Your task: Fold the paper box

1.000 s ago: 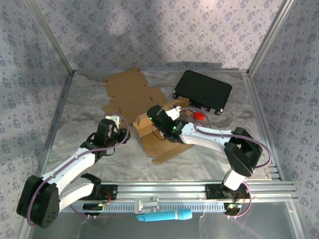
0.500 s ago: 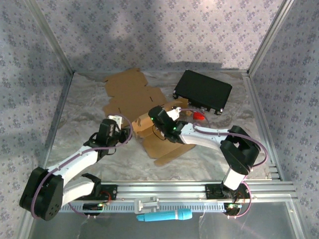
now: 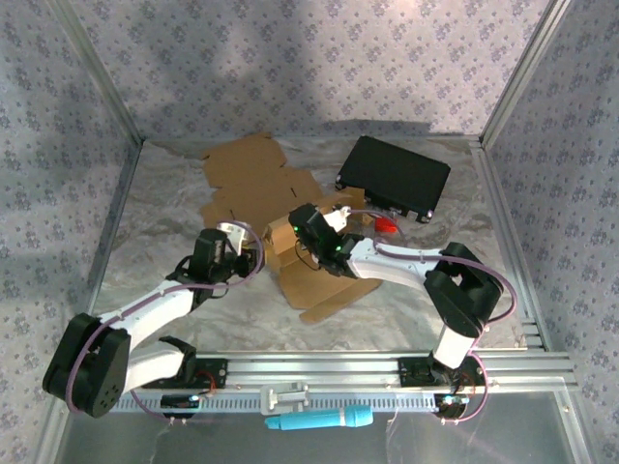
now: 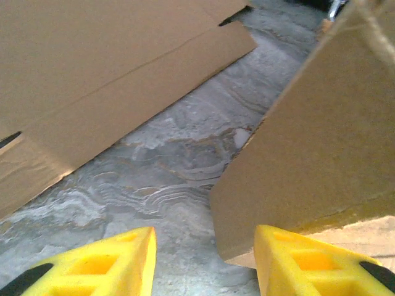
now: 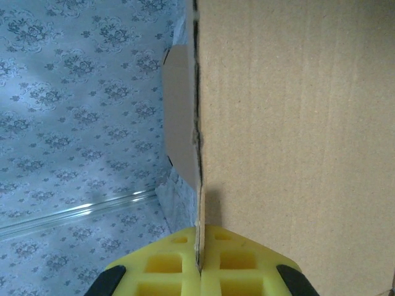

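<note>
A: Where is the brown corrugated cardboard box blank (image 3: 253, 179) lying?
B: Mid-table, on the grey marble-patterned table top (image 3: 164, 208). It is lying flat. A second, separate piece is standing partly folded between the two arms.
A: And the right gripper (image 3: 308, 220)?
B: It is pinching the second piece's thin edge. In the right wrist view its yellow fingers (image 5: 241, 262) are pressing together on the upright sheet.
A: The left gripper (image 3: 248, 253)?
B: It is hanging just left of the second piece, jaws part open, gripping nothing.
A: Other items?
B: A black rectangular case (image 3: 395, 176) is lying far right, with a small red object (image 3: 387, 224) just beside its near edge. A light blue cylindrical tool (image 3: 319, 420) is resting by the front rail.
</note>
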Controlling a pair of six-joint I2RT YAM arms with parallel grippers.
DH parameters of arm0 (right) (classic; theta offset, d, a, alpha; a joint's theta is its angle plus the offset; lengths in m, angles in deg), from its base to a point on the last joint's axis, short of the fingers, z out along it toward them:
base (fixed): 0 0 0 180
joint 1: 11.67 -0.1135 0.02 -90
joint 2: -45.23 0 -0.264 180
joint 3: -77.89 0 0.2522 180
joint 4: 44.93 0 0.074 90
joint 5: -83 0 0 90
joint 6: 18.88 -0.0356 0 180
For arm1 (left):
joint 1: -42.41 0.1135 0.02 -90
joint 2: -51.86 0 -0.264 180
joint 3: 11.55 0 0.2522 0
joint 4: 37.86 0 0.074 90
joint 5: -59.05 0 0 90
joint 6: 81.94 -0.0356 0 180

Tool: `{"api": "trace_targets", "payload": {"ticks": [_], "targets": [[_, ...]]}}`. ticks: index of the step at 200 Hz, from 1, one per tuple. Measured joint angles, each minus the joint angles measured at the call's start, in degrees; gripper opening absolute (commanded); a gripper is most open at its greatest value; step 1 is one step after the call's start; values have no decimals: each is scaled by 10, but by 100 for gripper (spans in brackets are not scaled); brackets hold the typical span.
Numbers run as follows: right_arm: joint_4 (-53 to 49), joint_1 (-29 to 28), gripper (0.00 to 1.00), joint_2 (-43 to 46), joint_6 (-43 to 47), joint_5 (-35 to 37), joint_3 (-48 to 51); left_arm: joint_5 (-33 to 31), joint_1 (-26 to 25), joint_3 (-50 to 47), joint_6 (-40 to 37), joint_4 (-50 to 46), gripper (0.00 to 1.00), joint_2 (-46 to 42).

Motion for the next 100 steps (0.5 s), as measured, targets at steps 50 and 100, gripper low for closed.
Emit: {"api": "trace_targets", "payload": {"ticks": [50, 100], "targets": [[10, 0, 0, -5, 2, -4, 0, 12, -9, 0, -9, 9, 46, 3], [45, -1, 0, -9, 14, -5, 11, 7, -24, 0, -10, 19, 49, 32]]}}
